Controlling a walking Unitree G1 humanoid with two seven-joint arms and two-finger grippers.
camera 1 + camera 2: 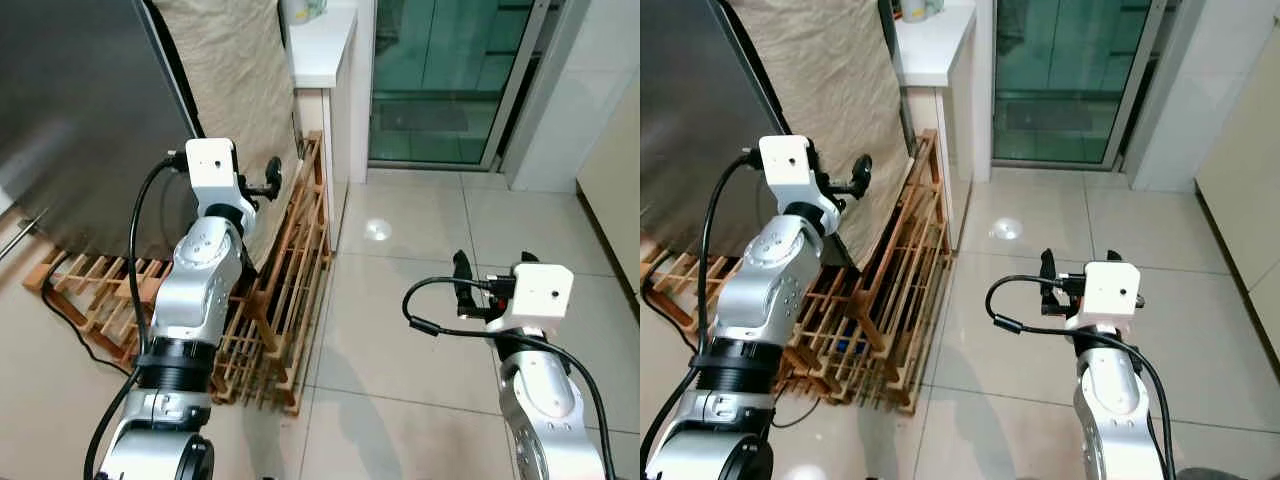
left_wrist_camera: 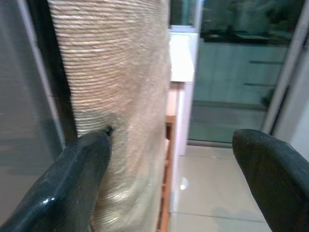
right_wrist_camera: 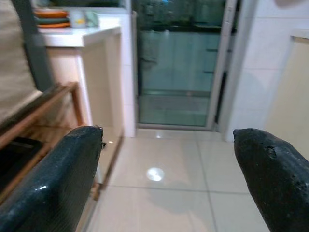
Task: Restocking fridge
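Ahead, open tiled floor [image 1: 420,300] beside wooden rack [image 1: 290,290].

The floor [image 1: 420,330] is pale glossy tile with thin grout lines and a round spot of reflected light [image 1: 378,229] ahead of the right jaws. Beyond that spot stands a sliding glass door [image 1: 440,80], dark green, in a pale metal frame. A white wall [image 1: 570,110] runs to its right. Ahead of the left jaws a beige cloth [image 1: 235,80] hangs beside a grey panel [image 1: 80,110]. Below them wooden racks [image 1: 290,290] lean on the floor. A white worktop [image 1: 322,45] stands past the cloth, with stacked dishes [image 3: 50,17] on it.
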